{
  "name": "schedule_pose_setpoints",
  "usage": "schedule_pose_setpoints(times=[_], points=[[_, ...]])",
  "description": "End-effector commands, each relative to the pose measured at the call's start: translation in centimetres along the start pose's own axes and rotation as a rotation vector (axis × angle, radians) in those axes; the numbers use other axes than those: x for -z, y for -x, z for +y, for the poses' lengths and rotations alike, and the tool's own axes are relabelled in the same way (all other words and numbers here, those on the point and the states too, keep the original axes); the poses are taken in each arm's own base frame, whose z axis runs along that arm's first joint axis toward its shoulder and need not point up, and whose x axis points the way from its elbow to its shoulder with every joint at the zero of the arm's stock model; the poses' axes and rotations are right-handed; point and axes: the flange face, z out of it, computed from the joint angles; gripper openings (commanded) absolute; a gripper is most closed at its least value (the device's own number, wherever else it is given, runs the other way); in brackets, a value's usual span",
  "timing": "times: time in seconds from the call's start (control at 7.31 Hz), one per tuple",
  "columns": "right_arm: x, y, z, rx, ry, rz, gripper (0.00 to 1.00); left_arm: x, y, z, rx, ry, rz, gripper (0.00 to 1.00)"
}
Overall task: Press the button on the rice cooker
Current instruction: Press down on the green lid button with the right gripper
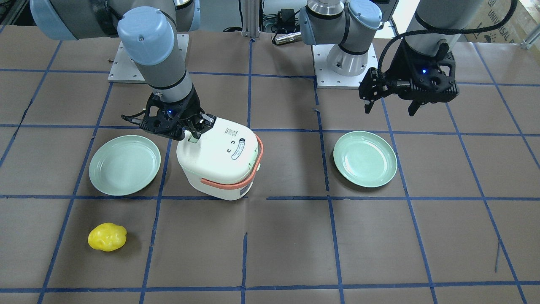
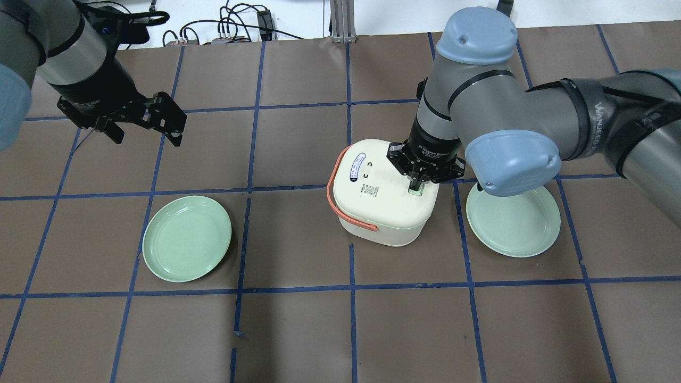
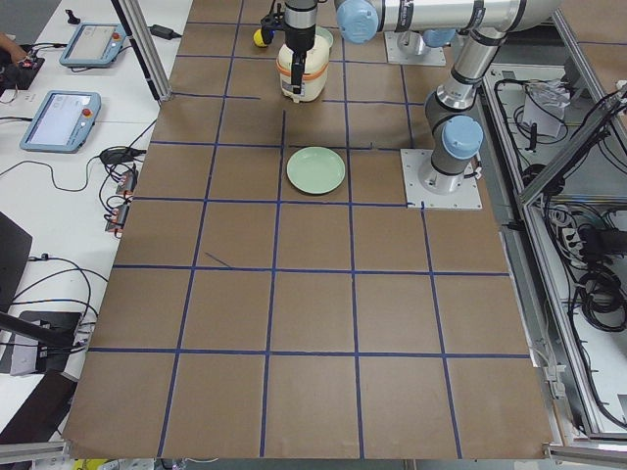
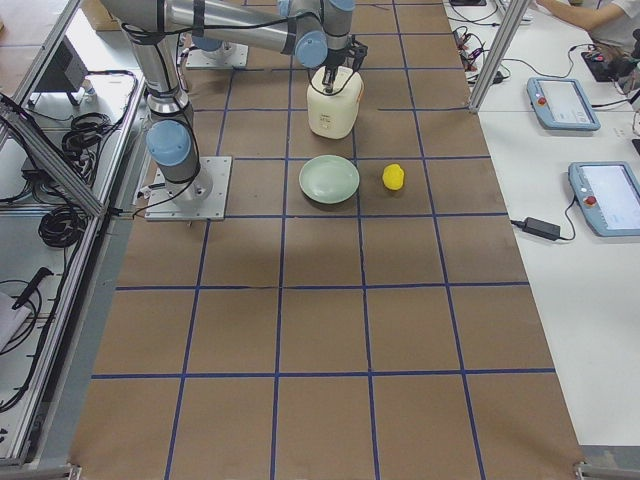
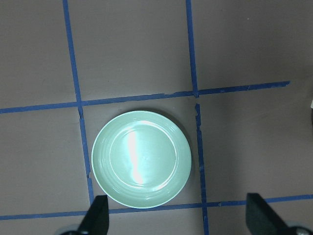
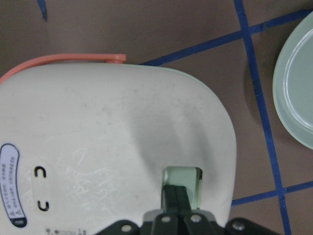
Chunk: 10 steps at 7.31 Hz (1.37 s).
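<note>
The white rice cooker (image 2: 372,205) with an orange handle stands mid-table; it also shows in the front view (image 1: 219,162) and the right wrist view (image 6: 107,142). Its button (image 6: 182,176) is a pale mint-green pad near the lid's edge (image 2: 416,192) (image 1: 193,141). My right gripper (image 6: 177,198) is shut, and its joined fingertips rest on the button from above (image 2: 415,186) (image 1: 195,134). My left gripper (image 2: 148,137) is open and empty, hovering high over the table's left side (image 1: 390,109), its fingertips (image 5: 98,215) spread wide.
One mint-green plate (image 2: 187,246) lies below my left gripper (image 5: 141,159). A second plate (image 2: 513,221) lies right beside the cooker (image 6: 298,98). A yellow lemon-like object (image 1: 107,237) lies near the operators' edge. Blue tape lines grid the brown table.
</note>
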Motion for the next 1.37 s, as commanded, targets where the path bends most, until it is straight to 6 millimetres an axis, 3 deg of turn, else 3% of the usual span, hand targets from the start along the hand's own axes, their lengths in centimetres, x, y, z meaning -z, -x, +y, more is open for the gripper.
schedule_pose_setpoints(times=[0.0,0.41,1.23], points=[[-0.1,0.0,0.0,0.000,0.002,0.000,0.07,0.0,0.0,0.0,0.000,0.000,0.000,1.00],[0.6,0.2,-0.3,0.015,-0.014,-0.005,0.08,0.0,0.0,0.0,0.000,-0.001,0.000,1.00],[9.1,0.5,-2.0,0.093,-0.013,0.001,0.11,0.0,0.0,0.0,0.000,0.000,0.000,1.00]])
